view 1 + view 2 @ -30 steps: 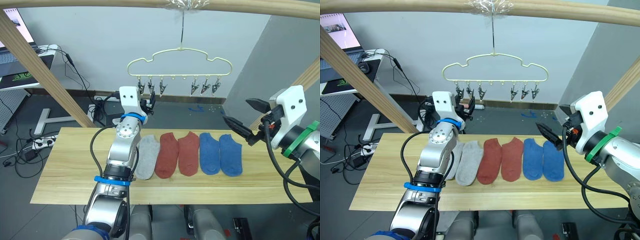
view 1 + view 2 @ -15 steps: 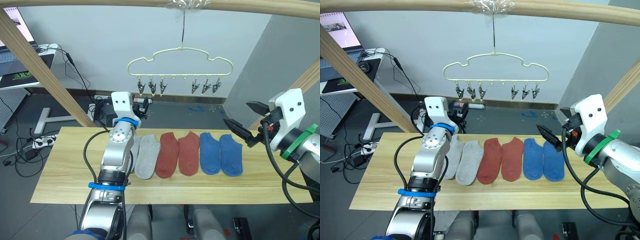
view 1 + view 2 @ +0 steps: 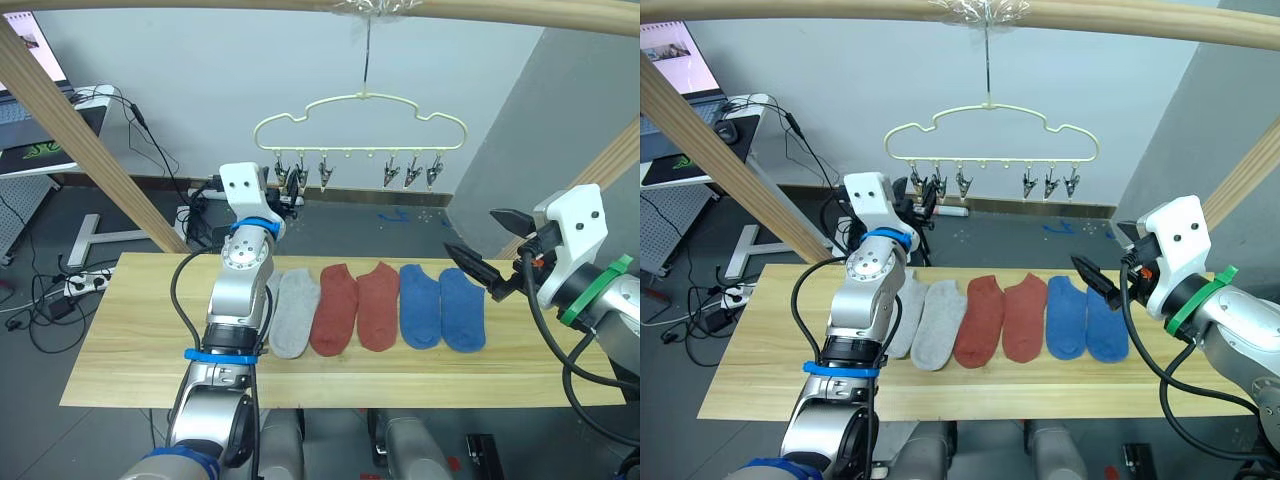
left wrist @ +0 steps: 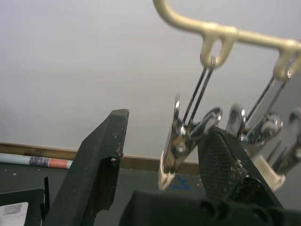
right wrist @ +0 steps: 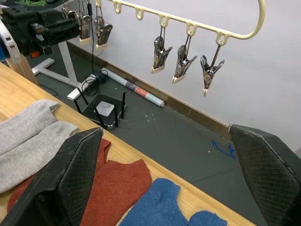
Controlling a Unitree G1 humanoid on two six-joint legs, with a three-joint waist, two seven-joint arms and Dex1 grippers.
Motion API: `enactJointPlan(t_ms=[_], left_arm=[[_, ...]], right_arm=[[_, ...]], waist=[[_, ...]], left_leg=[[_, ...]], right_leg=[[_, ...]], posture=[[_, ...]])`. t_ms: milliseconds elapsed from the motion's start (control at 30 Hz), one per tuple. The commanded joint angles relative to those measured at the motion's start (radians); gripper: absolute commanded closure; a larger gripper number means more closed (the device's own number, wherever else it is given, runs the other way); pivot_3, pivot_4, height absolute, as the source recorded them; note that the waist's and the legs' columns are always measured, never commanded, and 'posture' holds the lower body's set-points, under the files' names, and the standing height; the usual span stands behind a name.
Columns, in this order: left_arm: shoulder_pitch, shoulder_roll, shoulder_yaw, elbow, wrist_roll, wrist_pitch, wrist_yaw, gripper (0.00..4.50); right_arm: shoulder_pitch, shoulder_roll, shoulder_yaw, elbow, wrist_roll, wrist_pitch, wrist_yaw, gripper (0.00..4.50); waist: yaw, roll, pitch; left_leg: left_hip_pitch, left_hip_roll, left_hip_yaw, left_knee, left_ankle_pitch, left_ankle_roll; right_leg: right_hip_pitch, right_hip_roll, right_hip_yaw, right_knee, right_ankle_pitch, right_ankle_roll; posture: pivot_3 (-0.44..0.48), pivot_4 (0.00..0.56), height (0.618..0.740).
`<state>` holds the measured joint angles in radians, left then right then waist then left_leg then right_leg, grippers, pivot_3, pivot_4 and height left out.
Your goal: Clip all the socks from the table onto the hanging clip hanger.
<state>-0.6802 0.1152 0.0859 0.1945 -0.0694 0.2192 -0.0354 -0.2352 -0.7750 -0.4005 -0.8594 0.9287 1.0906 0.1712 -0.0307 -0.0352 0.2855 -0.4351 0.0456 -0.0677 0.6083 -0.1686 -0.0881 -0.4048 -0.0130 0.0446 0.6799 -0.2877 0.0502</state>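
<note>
Six socks lie in a row on the table (image 3: 130,340): two light grey (image 3: 293,312), two rust-red (image 3: 335,308) and two blue (image 3: 461,308). My left arm partly hides the left grey one (image 3: 902,318). The cream clip hanger (image 3: 360,100) hangs from the top beam, with three clips on each side. My left gripper (image 3: 285,190) is raised to the leftmost clips. It stands open, with the outermost clip (image 4: 181,141) between its fingers (image 4: 99,174), untouched. My right gripper (image 3: 475,235) hovers open above the right end of the table, beside the blue socks and empty.
A wooden beam (image 3: 500,15) runs across the top, with slanted posts at left (image 3: 80,140) and right (image 3: 610,160). Behind the table are a desk with a laptop (image 3: 40,140), floor cables (image 3: 60,290) and a small stand (image 5: 107,110).
My left arm swung a little to the left, and its gripper has come up to the hanger's leftmost clip. The right gripper has sunk slightly. The socks have not moved.
</note>
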Motion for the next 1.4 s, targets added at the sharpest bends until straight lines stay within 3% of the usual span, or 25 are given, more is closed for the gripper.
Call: enactJointPlan(t_ms=[33, 567, 667, 867, 1067, 1333, 1400], left_arm=[[-0.037, -0.005, 0.0, -0.034, -0.006, 0.016, 0.003, 1.95], [-0.057, -0.017, -0.003, -0.032, -0.008, 0.04, 0.009, 1.95], [-0.059, -0.016, -0.005, -0.035, -0.004, 0.04, 0.008, 2.39], [-0.065, -0.015, -0.002, -0.04, -0.008, 0.038, 0.005, 4.12], [-0.064, -0.017, -0.001, -0.041, -0.029, 0.046, -0.02, 4.12], [-0.066, -0.02, 0.003, -0.05, -0.041, 0.058, -0.01, 1.75], [-0.072, -0.019, 0.007, -0.053, -0.044, 0.059, -0.005, 1.75]], right_arm=[[-0.049, -0.025, -0.023, -0.02, 0.034, -0.013, -0.013, 0.0], [-0.118, -0.065, -0.001, -0.009, 0.106, -0.017, -0.06, 0.0], [-0.11, -0.065, 0.001, -0.011, 0.111, -0.021, -0.067, 0.0], [-0.099, -0.067, 0.006, -0.012, 0.116, -0.029, -0.079, 0.0], [-0.095, -0.069, 0.012, -0.01, 0.113, -0.037, -0.082, 0.0], [-0.089, -0.072, 0.015, -0.01, 0.112, -0.041, -0.087, 0.0], [-0.086, -0.073, 0.013, -0.011, 0.111, -0.042, -0.086, 0.0]], waist=[[0.0, 0.0, 0.001], [-0.001, -0.001, 0.01], [-0.001, -0.001, 0.016], [-0.001, -0.001, 0.019], [0.0, -0.001, 0.019], [0.0, -0.001, 0.019], [0.0, -0.001, 0.019]], left_leg=[[0.0, 0.0, 0.0, 0.0, 0.0, 0.0], [-0.001, 0.0, 0.0, -0.001, 0.0, 0.0], [-0.001, 0.0, 0.0, -0.001, 0.0, 0.0], [-0.002, 0.0, 0.0, -0.001, 0.0, 0.0], [-0.002, 0.0, 0.0, -0.001, 0.0, 0.0], [-0.002, 0.0, 0.0, -0.001, 0.0, 0.0], [-0.002, 0.0, 0.0, -0.001, 0.0, 0.0]], right_leg=[[0.0, 0.0, 0.0, 0.0, 0.0, 0.0], [-0.001, 0.0, 0.0, -0.001, 0.0, 0.0], [-0.001, 0.0, 0.0, -0.001, 0.0, 0.0], [-0.002, 0.0, 0.0, -0.001, 0.0, 0.0], [-0.002, 0.0, 0.0, -0.002, 0.0, 0.0], [-0.002, 0.0, 0.0, -0.002, 0.0, 0.001], [-0.002, 0.0, 0.0, -0.002, 0.0, 0.001]], posture=[[-0.05, 0.31, 0.74], [-0.057, 0.309, 0.74], [-0.054, 0.311, 0.74], [-0.052, 0.309, 0.74], [-0.052, 0.308, 0.74], [-0.05, 0.307, 0.74], [-0.049, 0.306, 0.74]])
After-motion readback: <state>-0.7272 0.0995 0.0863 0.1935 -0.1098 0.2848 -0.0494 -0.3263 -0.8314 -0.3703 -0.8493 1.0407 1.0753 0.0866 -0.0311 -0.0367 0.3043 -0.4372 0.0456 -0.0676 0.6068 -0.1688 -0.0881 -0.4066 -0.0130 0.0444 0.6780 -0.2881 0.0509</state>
